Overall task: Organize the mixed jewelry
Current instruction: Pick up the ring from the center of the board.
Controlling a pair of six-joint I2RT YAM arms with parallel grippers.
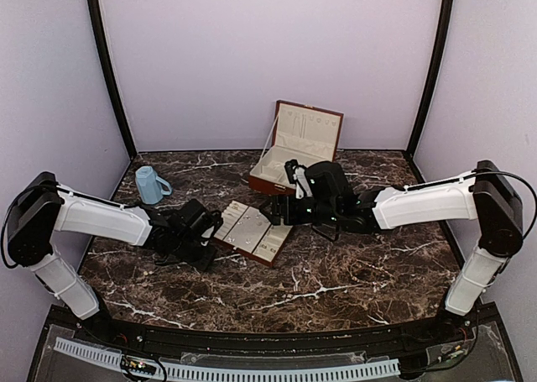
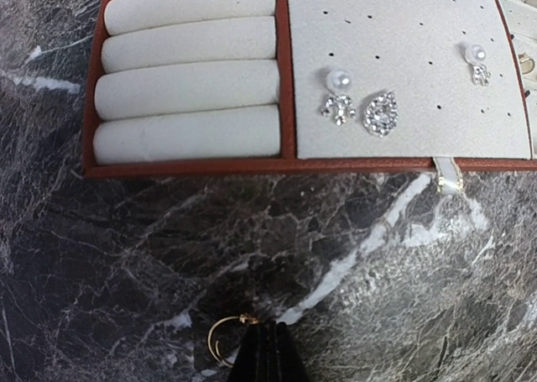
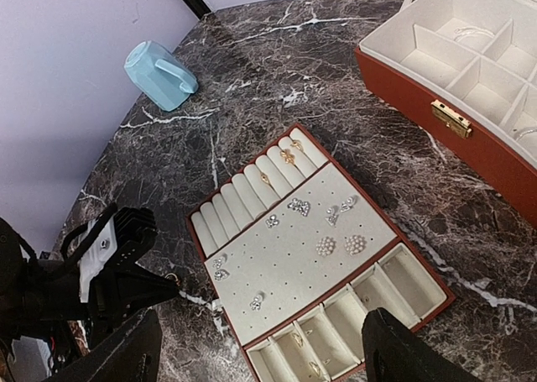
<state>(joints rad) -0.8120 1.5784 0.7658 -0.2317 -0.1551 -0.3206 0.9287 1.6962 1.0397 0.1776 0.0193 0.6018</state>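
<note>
The flat tray (image 1: 252,232) lies mid-table, and its red rim (image 2: 277,165) fills the top of the left wrist view. Jewelry lies in it: pearl and crystal earrings (image 2: 361,105) on the pinhole pad, more earrings (image 3: 336,246), and gold rings (image 3: 288,155) on the rolls. Just short of the tray's near edge, my left gripper (image 2: 267,336) is shut low over the marble. A thin gold ring (image 2: 220,338) is pinched at its tip and sticks out to the left. My right gripper (image 3: 268,357) hangs open above the tray's right side, with nothing between its fingers (image 3: 411,348).
A red-brown hinged box (image 1: 294,147) stands open behind the tray, its cream compartments (image 3: 470,54) showing. A blue cup (image 1: 151,185) stands at the back left. Lilac walls close in the table at the back and sides.
</note>
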